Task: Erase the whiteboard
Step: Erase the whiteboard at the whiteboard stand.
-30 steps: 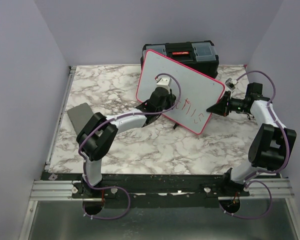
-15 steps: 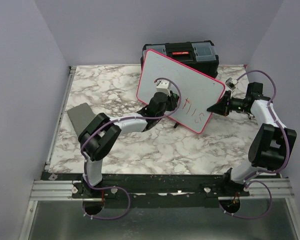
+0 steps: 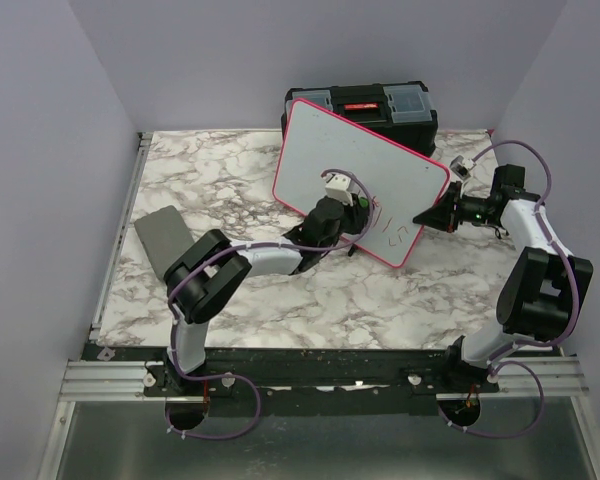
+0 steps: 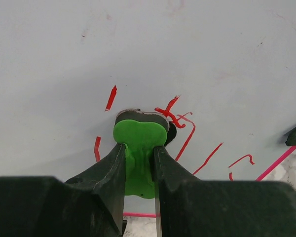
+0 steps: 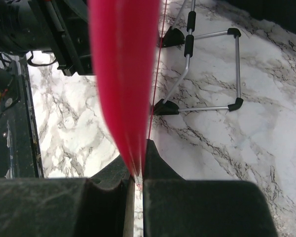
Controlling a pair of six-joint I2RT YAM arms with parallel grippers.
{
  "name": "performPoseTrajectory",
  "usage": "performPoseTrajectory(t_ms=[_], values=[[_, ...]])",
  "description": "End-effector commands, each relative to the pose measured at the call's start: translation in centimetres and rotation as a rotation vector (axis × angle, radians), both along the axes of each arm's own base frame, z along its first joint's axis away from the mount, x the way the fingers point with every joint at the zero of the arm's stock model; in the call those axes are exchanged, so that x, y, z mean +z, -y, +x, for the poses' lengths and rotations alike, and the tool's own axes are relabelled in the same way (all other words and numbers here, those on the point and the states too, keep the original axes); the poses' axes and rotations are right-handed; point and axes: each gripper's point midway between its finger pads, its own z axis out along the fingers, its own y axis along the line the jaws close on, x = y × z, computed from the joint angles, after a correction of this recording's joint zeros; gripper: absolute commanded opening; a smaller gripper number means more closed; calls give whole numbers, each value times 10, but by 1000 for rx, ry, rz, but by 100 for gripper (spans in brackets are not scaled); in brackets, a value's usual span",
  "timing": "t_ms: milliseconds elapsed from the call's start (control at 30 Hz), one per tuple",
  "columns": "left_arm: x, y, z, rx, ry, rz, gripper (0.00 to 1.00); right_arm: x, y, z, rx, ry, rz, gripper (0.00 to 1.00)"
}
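The whiteboard (image 3: 325, 165) stands tilted on its wire stand in front of a black toolbox. Its pink-red rim shows all round. Red handwriting (image 3: 395, 232) is left near its lower right corner and shows in the left wrist view (image 4: 187, 133). My left gripper (image 3: 352, 208) is shut on a green eraser (image 4: 138, 143) and presses its dark pad against the board among the red strokes. My right gripper (image 3: 427, 217) is shut on the board's right rim (image 5: 123, 74), which fills the right wrist view as a red blur.
The black toolbox (image 3: 365, 105) stands behind the board at the back of the marble table (image 3: 220, 180). A small grey flat pad (image 3: 162, 235) lies at the left. The board's wire stand (image 5: 207, 69) with black feet rests on the marble behind the rim.
My left gripper has slid the eraser right and down across the board. Part of the red handwriting has been wiped away. The right arm has held still.
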Motion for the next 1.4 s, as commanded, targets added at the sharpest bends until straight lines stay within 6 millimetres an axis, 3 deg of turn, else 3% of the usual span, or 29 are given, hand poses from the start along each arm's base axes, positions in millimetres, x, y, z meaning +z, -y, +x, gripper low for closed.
performPoseTrajectory(t_ms=[0,133,267,433,600,733,867,1167,1367], values=[[11,-29,31,64,6,18,0,20,-22,-16,71,-49,124,1],[13,-42,47,83,0,33,0,19,-21,-16,70,-51,123,1],[4,-42,48,81,-19,39,0,18,-21,-16,70,-54,123,1],[-23,-43,35,69,-75,35,0,16,-21,-15,70,-58,121,1],[-51,-37,6,46,-114,40,0,15,-21,-15,70,-60,121,1],[-60,-35,-1,42,-123,46,0,16,-21,-15,70,-62,125,1],[-46,-33,7,39,-88,66,0,16,-21,-16,71,-61,124,1],[17,-38,54,78,-8,33,0,19,-22,-17,72,-53,124,1],[35,-44,64,85,3,-1,0,18,-21,-16,74,-51,123,1]])
